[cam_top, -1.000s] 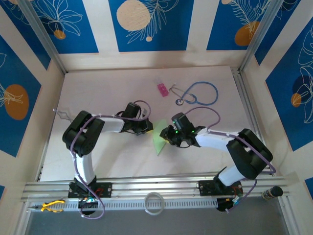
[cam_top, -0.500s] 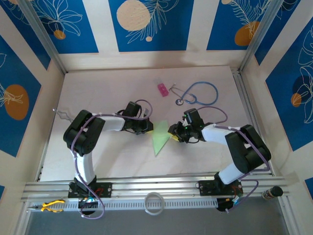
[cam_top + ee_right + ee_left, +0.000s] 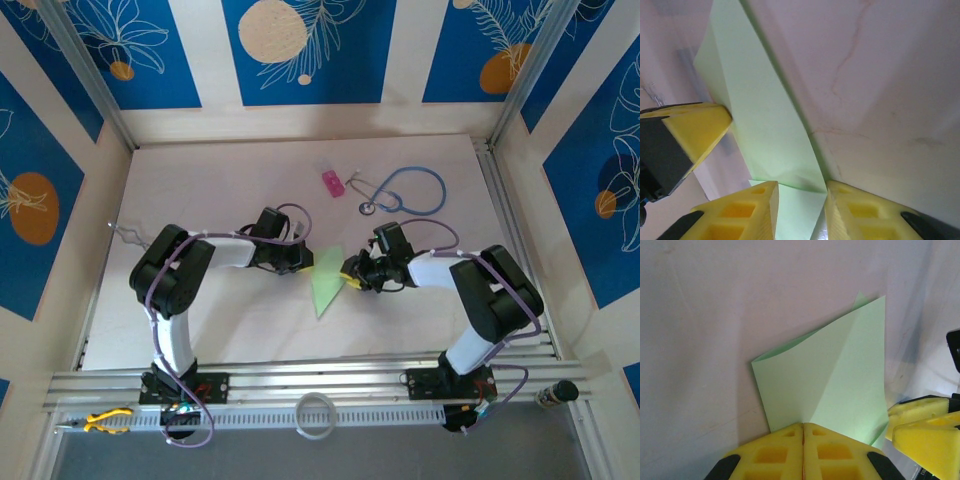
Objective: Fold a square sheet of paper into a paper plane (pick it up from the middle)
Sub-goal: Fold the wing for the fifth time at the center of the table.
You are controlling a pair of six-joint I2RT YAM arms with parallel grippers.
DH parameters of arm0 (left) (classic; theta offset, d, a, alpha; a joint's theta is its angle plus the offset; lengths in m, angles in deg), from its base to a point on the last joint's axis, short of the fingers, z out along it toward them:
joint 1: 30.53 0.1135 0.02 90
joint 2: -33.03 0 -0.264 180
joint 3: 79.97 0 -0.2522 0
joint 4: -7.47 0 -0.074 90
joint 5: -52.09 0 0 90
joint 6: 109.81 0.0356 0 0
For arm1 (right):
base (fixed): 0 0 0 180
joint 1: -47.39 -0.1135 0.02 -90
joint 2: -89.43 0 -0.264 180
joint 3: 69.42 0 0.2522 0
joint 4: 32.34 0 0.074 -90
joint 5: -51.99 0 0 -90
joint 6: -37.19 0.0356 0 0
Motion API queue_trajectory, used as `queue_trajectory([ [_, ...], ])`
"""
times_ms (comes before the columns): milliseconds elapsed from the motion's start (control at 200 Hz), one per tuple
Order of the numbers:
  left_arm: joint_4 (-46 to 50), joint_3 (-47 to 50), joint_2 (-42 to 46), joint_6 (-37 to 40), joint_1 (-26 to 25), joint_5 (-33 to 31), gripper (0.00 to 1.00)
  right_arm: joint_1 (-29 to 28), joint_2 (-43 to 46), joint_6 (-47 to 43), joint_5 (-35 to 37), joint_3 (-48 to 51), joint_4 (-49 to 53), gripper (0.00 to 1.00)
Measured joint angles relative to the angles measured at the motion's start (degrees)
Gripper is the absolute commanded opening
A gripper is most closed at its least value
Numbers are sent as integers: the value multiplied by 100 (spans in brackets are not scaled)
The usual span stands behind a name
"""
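The light-green square sheet of paper (image 3: 323, 285) lies on the table between the arms, part-folded into a pointed paper plane shape with its tip toward the near edge. My left gripper (image 3: 306, 262) is shut, its yellow fingertips (image 3: 790, 437) pressing on the paper's (image 3: 830, 385) left edge where a crease ends. My right gripper (image 3: 347, 273) is open at the paper's right side. Its two fingers (image 3: 757, 200) straddle a raised fold of the paper (image 3: 760, 115). The left gripper's finger (image 3: 695, 130) touches the paper opposite.
A small pink block (image 3: 333, 183) and a blue stethoscope (image 3: 412, 190) lie farther back on the table. A white ring (image 3: 316, 415) and yellow pliers (image 3: 105, 420) sit on the front rail. Patterned walls close in the table on three sides.
My right wrist has pulled back to the right off the paper, uncovering its right half, then edged back in at the fold. The left gripper and the paper have stayed put.
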Motion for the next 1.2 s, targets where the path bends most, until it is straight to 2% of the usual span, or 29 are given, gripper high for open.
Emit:
queue_trajectory([
  [400,0,-2,0,0,0,0,9,138,-234,-457,-420,-81,-643,30],
  [635,-4,-2,0,-7,0,15,10,293,-560,-841,-756,-306,-656,15],
  [865,-7,-4,13,-24,0,35,12,339,-610,-970,-881,-334,-656,13],
  [980,0,-20,28,-50,-2,44,19,339,-610,-992,-879,-334,-654,7],
  [1065,26,-20,127,-118,-11,42,29,339,-608,-966,-870,-332,-656,6],
  [1200,42,-11,531,-205,-11,35,32,334,-501,-717,-664,-203,-748,6],
])
